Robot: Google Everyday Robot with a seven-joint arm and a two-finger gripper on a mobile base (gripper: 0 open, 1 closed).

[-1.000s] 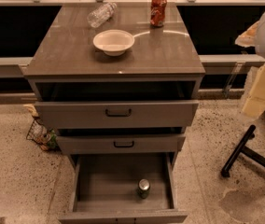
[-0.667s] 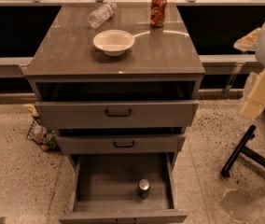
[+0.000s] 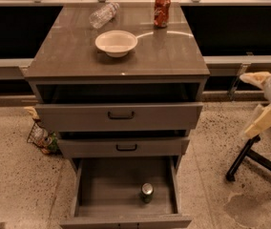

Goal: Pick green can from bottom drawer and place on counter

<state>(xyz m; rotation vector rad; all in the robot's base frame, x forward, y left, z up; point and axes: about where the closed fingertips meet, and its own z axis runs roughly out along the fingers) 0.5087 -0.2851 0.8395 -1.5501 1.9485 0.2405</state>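
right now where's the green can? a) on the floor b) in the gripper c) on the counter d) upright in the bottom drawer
d: the green can stands upright in the open bottom drawer, and the gripper is off at the right edge, apart from the cabinet.

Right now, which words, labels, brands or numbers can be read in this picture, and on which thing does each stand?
None can be read.
Red can: print too blurred.
Green can, in the bottom drawer: marks too small.
Bottle, bowl, counter: no text seen.
Gripper, at the right edge, jaws apart: none.
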